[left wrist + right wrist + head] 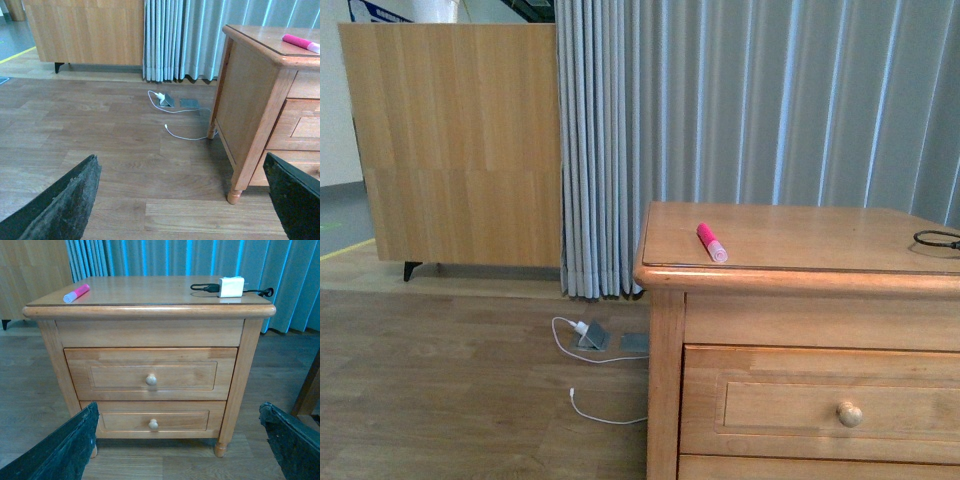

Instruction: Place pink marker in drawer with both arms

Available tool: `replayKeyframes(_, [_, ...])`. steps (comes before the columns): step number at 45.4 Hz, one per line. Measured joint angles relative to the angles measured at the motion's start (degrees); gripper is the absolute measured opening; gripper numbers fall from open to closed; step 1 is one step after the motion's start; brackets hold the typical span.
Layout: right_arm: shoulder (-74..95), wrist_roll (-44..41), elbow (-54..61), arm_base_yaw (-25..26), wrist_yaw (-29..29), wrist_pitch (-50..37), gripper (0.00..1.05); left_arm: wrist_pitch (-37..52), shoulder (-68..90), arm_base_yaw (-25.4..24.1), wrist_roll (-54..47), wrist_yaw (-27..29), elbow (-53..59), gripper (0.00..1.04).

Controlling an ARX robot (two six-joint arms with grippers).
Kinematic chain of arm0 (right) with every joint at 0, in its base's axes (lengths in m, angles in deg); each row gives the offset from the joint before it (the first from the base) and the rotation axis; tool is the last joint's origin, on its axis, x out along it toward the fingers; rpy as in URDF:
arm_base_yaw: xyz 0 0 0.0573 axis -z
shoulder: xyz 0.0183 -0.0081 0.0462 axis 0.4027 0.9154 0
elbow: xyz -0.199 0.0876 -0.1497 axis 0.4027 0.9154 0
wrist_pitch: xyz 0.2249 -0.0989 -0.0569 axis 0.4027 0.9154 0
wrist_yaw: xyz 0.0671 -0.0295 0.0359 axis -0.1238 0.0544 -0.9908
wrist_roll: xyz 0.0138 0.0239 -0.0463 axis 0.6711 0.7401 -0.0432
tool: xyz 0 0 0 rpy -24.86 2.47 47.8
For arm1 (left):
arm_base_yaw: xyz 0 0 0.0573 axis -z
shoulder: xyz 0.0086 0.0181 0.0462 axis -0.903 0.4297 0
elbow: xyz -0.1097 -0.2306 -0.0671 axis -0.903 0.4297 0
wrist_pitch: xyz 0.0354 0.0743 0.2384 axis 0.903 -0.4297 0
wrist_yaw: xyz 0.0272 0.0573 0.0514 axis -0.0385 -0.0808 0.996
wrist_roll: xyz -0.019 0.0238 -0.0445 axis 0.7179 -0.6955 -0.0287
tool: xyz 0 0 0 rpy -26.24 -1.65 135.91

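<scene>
**Plank floor (440, 390) and grey curtain (770, 100) around a shut cabinet (665, 380)**

Nearest the wrist cameras are the black fingers. The left gripper (180, 159) is spread wide, with only floorboards between its fingers (65, 205), and it has hold of nothing. The right gripper (178, 407) is spread just as wide and is equally empty. Its fingers (60, 450) frame the cabinet front without touching it.

In the front view the cabinet fills the lower right of the frame. The drawer (820, 400) sits closed, flush with the cabinet front, its round pale knob (849, 413) low and right of centre. The top edge of the lower drawer (820, 468) shows along the bottom edge of the frame. The right wrist view shows both drawers shut, each with its own knob.

On the tabletop (800, 225) the pink marker (712, 243) lies flat near the front left corner, just right of the frame's centre. Its paler cap points toward the front edge. Well apart from it, at the right edge of the frame, lies a black cable (938, 239). The right wrist view shows that cable joined to a white charger block (231, 286) toward the front of the tabletop.

Farther off, low and left of centre, a thin white cable (605, 420) trails over the floor beside a small grey floor box (592, 338) with a white plug (580, 327) in it. Behind these the curtain hangs in folds across the upper right. A light wooden sideboard (450, 140) stands in the upper left, one dark foot showing.
</scene>
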Motion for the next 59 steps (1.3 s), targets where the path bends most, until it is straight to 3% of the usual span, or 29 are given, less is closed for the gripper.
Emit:
replayKeyframes(30, [0.0, 0.0, 0.0, 0.0, 0.0, 0.0, 0.96, 0.0, 0.0, 0.0, 0.0, 0.0, 0.0, 0.99])
replayKeyframes(35, [3.5, 0.4, -2.3, -1.3, 2.1, 7.5, 0.96, 0.0, 0.0, 0.0, 0.0, 0.0, 0.0, 0.99])
replayKeyframes(39, [7.3, 1.6, -2.6, -2.8, 2.7, 8.7, 0.96, 0.0, 0.0, 0.0, 0.0, 0.0, 0.0, 0.99])
replayKeyframes(48, [26.1, 4.3, -6.9, -7.7, 4.3, -4.9, 0.96, 0.0, 0.0, 0.0, 0.0, 0.0, 0.0, 0.99])
replayKeyframes(55, [56.6, 4.5, -14.7, -12.0, 3.8, -23.6, 0.96, 0.0, 0.0, 0.0, 0.0, 0.0, 0.0, 0.99])
replayKeyframes(59, [68.3, 4.5, -19.2, -12.5, 3.7, -27.2, 0.96, 0.0, 0.0, 0.0, 0.0, 0.0, 0.0, 0.99])
